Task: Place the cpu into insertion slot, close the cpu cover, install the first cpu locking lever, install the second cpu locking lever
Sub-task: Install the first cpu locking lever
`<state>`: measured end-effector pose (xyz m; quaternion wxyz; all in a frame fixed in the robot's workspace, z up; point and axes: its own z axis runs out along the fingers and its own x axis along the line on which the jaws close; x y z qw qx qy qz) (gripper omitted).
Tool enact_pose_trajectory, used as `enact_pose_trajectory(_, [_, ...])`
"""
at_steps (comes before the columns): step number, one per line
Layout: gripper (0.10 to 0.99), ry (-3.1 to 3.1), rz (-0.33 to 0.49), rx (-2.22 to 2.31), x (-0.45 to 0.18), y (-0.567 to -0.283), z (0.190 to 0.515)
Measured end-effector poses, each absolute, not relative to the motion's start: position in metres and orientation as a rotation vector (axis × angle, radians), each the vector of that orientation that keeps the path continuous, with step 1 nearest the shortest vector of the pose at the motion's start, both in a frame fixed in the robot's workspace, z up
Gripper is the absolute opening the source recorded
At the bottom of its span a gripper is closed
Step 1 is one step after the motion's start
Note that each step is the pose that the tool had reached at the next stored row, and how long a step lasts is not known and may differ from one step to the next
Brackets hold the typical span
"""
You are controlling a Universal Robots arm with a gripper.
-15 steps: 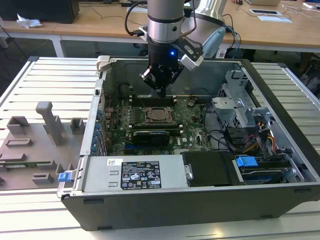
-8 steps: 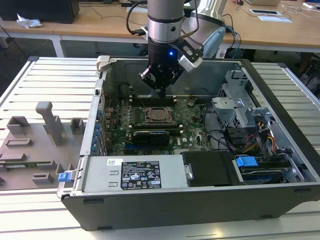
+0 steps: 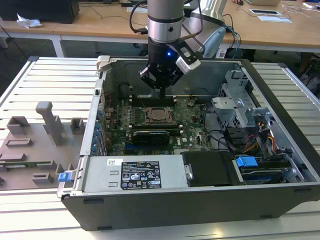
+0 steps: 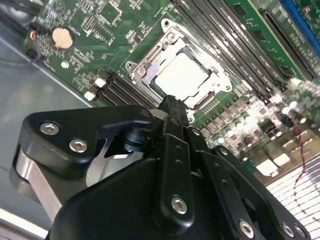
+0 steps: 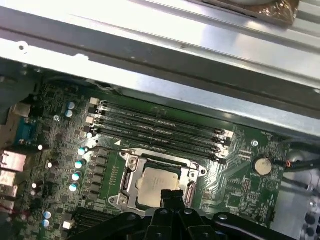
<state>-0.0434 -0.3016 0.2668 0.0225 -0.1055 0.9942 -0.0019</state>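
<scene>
This is looking like a robotics lab set up in an office-like workroom. A desktop computer case (image 3: 200, 205) is lying open on its side in the middle of the frame, its green motherboard (image 3: 185, 120) showing, on a slatted metal workbench (image 3: 50, 80) that is filling the lower part and both sides. A robot arm (image 3: 165, 20) is hanging down from the top centre, its gripper (image 3: 162, 92) hovering over the board. At the left a grey fixture tray (image 3: 30, 150) with moulded holders is sitting on the bench. Along the upper edge, wooden desks (image 3: 100, 22) are standing with papers (image 3: 272, 15) lying on them
</scene>
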Motion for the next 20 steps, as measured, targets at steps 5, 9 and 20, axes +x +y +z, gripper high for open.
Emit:
enact_pose_trajectory(5, [0.106,3.089,-0.009,-0.212,-0.0434,-0.3016,0.2668])
enact_pose_trajectory(9, [0.106,3.094,-0.01,-0.13,-0.0434,-0.3016,0.2668])
enact_pose_trajectory(20, [0.106,3.094,-0.017,0.146,-0.0434,-0.3016,0.2668])
